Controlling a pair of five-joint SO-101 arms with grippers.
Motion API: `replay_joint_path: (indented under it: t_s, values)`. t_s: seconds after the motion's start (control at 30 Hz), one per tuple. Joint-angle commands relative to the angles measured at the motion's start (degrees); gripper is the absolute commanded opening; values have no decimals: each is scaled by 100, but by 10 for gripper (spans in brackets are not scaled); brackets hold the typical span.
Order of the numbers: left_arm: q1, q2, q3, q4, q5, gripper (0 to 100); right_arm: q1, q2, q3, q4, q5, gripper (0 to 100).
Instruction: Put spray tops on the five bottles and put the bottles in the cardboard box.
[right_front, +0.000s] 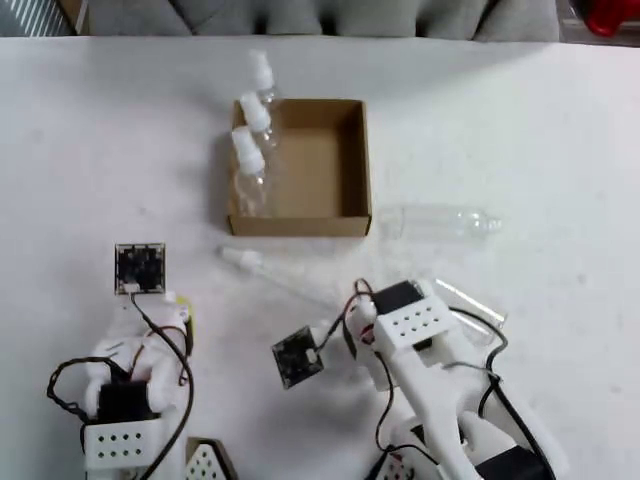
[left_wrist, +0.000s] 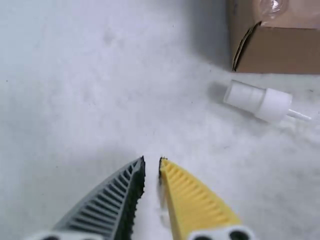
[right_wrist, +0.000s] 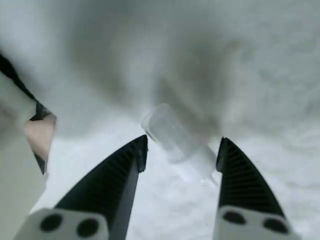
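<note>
The cardboard box (right_front: 310, 165) stands open at mid table. Three clear bottles with white spray tops (right_front: 250, 150) stand at its left wall. A bare clear bottle (right_front: 440, 222) lies just right of the box. A loose spray top (right_front: 243, 259) with its thin tube lies in front of the box, and it lies ahead of my left gripper (left_wrist: 151, 161), which is shut and empty near the box corner (left_wrist: 270, 47). My right gripper (right_wrist: 182, 142) is open, low over the table, with a loose spray top between its fingers. Another clear bottle (right_front: 470, 305) lies beside the right arm.
The left arm (right_front: 125, 400) sits at the front left and the right arm (right_front: 430, 370) at the front centre-right, both trailing cables. Grey cushions line the far edge of the white table (right_front: 100, 120).
</note>
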Motion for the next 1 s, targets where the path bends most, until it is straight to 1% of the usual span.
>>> replay_joint_path:
  t_s: [0.0, 0.2, 0.23, 0.3, 0.33, 0.37, 0.43, 0.53, 0.7, 0.8, 0.87, 0.97]
  values:
    - [-66, 57, -18, -141, -44, 64, -4, -75, 193, -382, 53, 190]
    - [-66, 57, -18, -132, -44, 64, 31, -75, 475, -1200, 0, 173]
    - [-66, 57, -18, -132, -44, 64, 66, -110, 475, -1270, -70, 147]
    - [-66, 57, -18, -132, -44, 64, 110, -136, 343, -1323, -466, 63]
    - [-66, 57, -18, -132, -44, 64, 110, -136, 211, -1332, -747, 15]
    - [-66, 57, -18, -132, -44, 64, 119, -136, 62, -1341, -1046, 11]
    - [-66, 57, -18, -132, -44, 64, 136, -136, -290, -1341, -1705, 42]
    - [-66, 57, -18, -132, -44, 64, 101, -127, -862, -1332, -2840, 13]
    - [-66, 57, -18, -132, -44, 64, -110, -84, -1714, -1314, -5240, 16]
    - [-66, 57, -18, -132, -44, 64, -488, -84, -1960, -1314, -6549, 18]
    - [-66, 57, -18, -132, -35, 64, -813, -75, -2048, -1341, -7068, 18]
    - [-75, 57, -18, -132, -26, 64, -1376, -66, -2048, -1516, -7314, 18]
